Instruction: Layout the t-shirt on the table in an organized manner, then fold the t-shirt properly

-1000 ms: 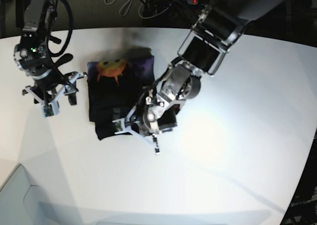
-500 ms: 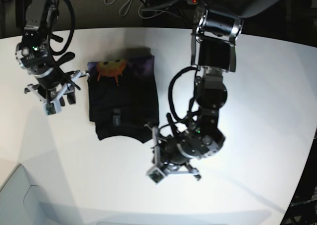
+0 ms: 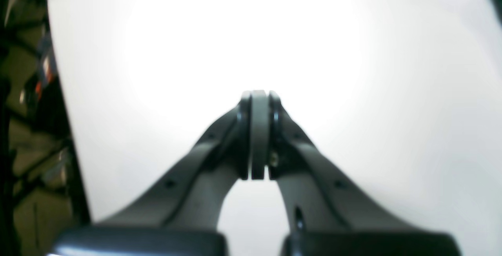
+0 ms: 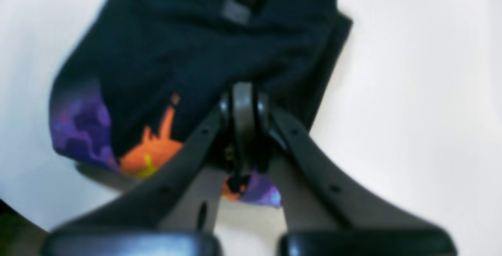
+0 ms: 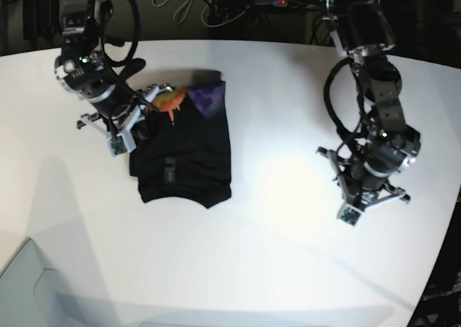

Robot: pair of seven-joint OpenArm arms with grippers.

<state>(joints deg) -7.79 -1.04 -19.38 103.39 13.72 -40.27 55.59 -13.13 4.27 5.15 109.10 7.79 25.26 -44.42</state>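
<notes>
White table (image 5: pixel 274 269) bears the t-shirt (image 5: pixel 191 154), right fingers (image 4: pixel 243 103) pinching it; left fingers (image 3: pixel 258 107) closed, empty.

Bright overhead light, strong glare on white, soft focus up close.

In the base view the table (image 5: pixel 238 269) is evenly lit, with a glare patch right of centre and faint grey shadows at lower left; its edge bows toward the frame corners, and the upper strip is dim. The left wrist view is washed out to near-white in its upper middle, the left gripper (image 3: pixel 259 103) a blurred dark silhouette, the left margin murky. The right wrist view is blurred throughout: the t-shirt (image 4: pixel 219 52) loses its texture, its print smears at lower left, and the right gripper (image 4: pixel 243 95) at lower centre is out of focus.
</notes>
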